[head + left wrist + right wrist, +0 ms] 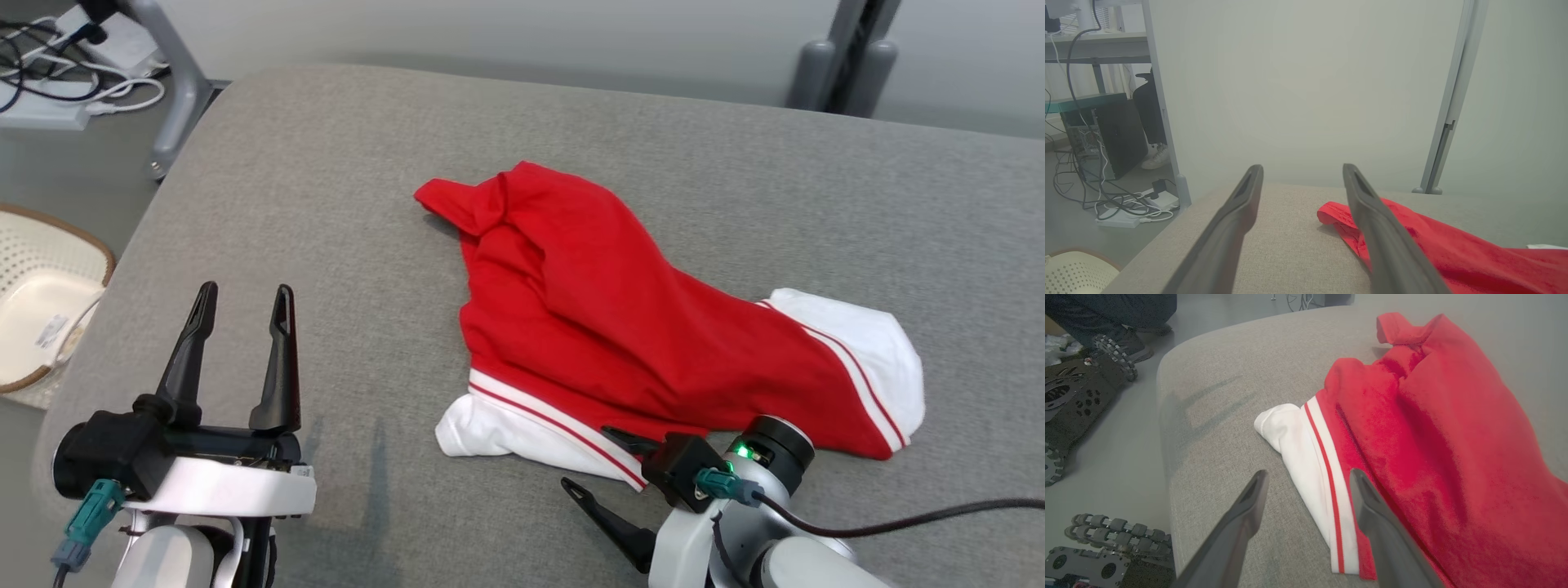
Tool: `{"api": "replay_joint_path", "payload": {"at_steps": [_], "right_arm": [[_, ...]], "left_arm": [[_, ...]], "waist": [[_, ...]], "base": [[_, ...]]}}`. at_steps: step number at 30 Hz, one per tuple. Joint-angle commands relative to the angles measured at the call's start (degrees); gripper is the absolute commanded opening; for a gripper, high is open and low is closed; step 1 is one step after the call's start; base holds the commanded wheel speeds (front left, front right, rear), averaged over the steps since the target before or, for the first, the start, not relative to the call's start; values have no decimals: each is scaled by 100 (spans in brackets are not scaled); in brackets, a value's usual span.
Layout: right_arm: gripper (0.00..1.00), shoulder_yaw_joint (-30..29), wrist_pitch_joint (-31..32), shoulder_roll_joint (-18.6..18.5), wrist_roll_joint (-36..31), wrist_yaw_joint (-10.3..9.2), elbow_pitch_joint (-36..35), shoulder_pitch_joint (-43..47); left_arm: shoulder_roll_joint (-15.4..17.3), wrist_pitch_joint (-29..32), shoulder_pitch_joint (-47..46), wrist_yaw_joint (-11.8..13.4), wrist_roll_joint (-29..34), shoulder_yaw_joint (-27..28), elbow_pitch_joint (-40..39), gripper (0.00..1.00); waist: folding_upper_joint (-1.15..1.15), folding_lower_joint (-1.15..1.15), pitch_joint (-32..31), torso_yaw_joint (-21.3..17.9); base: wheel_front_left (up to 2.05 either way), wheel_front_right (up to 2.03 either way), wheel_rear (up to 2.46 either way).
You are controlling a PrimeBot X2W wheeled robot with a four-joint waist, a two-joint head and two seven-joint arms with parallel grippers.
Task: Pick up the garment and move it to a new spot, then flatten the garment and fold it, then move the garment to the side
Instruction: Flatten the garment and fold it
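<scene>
A red garment with white sleeves and red-striped white trim lies crumpled near the middle of a gray fabric-covered surface. One narrow red end points toward the far edge, one white sleeve is bunched at the near side, and the other lies out to the right. The left gripper is at the lower left over bare gray fabric, its two dark fingers spread apart with nothing between them, well apart from the garment. In the left wrist view this gripper points toward the far edge, with the garment's red end partly visible behind its right finger. The right gripper is at the near edge of the garment, turned toward the left, its fingers also apart and holding nothing. In the right wrist view this gripper straddles the striped white hem, one finger over bare fabric and the other over the red cloth; whether it touches the garment cannot be told. A cream perforated basket stands on the floor beside the surface's left edge.
</scene>
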Motion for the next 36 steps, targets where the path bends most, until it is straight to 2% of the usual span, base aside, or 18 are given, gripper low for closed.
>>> {"api": "replay_joint_path", "payload": {"at_steps": [1, 5, 6, 7, 9, 13, 19, 23, 28, 32, 36], "right_arm": [[100, 167, 34, -77, 76, -2, 301, -227], [100, 576, 21, -127, 186, -2, 1004, -621], [87, 624, -27, -115, 225, -2, 1155, -708], [47, 656, -61, -96, 258, -2, 1308, -788], [0, 696, -50, -71, 304, -2, 1627, -886], [0, 708, -168, -27, 521, -2, 1862, -1045], [0, 625, -56, -138, 1113, -2, 1448, -1068], [0, 391, 310, -410, 1810, -2, 622, -889], [0, -176, 1173, -844, 2792, -1, -808, -481], [0, -947, 1845, -1078, 3350, -1, -1900, 22], [0, -1957, 2351, -1040, 3796, -1, -2801, 601]], "left_arm": [[-82, -26, -144, -77, 92, 62, 21, 100], [-293, -23, -249, -262, 207, 147, 85, 100], [-329, -23, -262, -302, 237, 175, 98, 100], [-369, -23, -268, -335, 278, 214, 117, 100], [-447, -23, -270, -412, 322, 289, 144, 100], [-542, -24, -253, -530, 433, 453, 175, 100], [-601, -24, -236, -657, 582, 633, 208, 100], [-598, -24, -202, -714, 687, 759, 183, 100], [-553, -23, -144, -767, 792, 897, 121, 100], [-510, -24, -128, -812, 838, 989, 41, 100], [-479, -24, -120, -818, 870, 1070, -21, 100]], "waist": [[0, 0, 233, 357], [0, 0, 332, 572], [0, 0, 350, 604], [0, 0, 363, 623], [0, 0, 370, 638], [0, 0, 400, 564], [0, 0, 398, 305], [0, 0, 366, 3], [0, 0, 340, -404], [0, 0, 366, -699], [0, 0, 401, -953]], "base": [[0, 0, 0], [0, 0, 0], [0, 0, 0], [0, 0, 0], [0, 0, 0], [0, 0, 0], [0, 0, 0], [0, 0, 0], [0, 0, 0], [0, 0, 0], [0, 0, 0]]}}
